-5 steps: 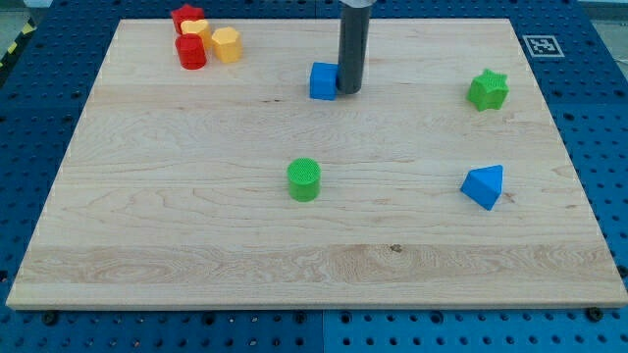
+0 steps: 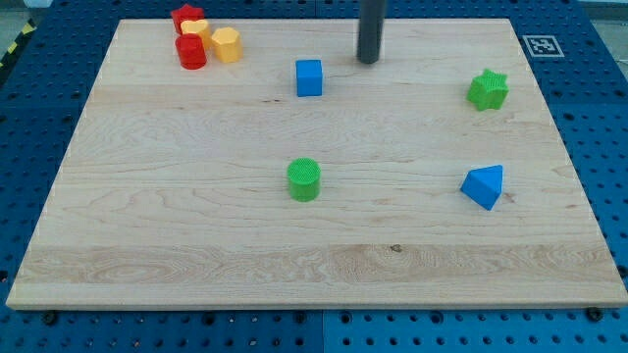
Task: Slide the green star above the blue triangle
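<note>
The green star lies at the view's right, near the board's right edge. The blue triangle lies below it, toward the view's bottom, the two well apart. My tip stands near the view's top, left of the green star by a wide gap and just right of and above the blue cube, not touching it.
A green cylinder sits near the board's middle. At the top left a red block, a red cylinder and two yellow blocks are bunched together. A marker tag sits at the board's top right corner.
My tip has moved toward the view's top and slightly right, away from the blue cube. The blue cube has shifted a little to the left and toward the view's top.
</note>
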Available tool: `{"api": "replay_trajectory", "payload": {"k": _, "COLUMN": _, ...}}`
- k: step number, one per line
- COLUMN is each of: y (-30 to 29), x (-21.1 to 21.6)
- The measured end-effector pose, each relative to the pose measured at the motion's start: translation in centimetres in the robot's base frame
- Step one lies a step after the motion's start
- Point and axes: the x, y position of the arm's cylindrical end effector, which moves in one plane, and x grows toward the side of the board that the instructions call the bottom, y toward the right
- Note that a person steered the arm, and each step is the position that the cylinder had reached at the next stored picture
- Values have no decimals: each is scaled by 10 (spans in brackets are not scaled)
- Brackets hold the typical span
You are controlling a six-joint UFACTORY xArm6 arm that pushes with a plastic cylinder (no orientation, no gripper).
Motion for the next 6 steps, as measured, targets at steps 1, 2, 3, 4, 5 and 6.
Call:
{"api": "replay_trajectory", "payload": {"k": 1, "y": 73, "x": 0}}
{"api": "replay_trajectory", "payload": {"k": 2, "y": 147, "x": 15}}
{"api": "replay_trajectory", "payload": {"k": 3, "y": 205, "x": 60}}
{"api": "replay_trajectory", "payload": {"k": 4, "y": 215, "x": 77}}
{"api": "replay_trajectory", "payload": {"k": 5, "y": 208, "x": 77}}
{"api": "replay_trajectory", "payload": {"k": 6, "y": 182, "x": 84}}
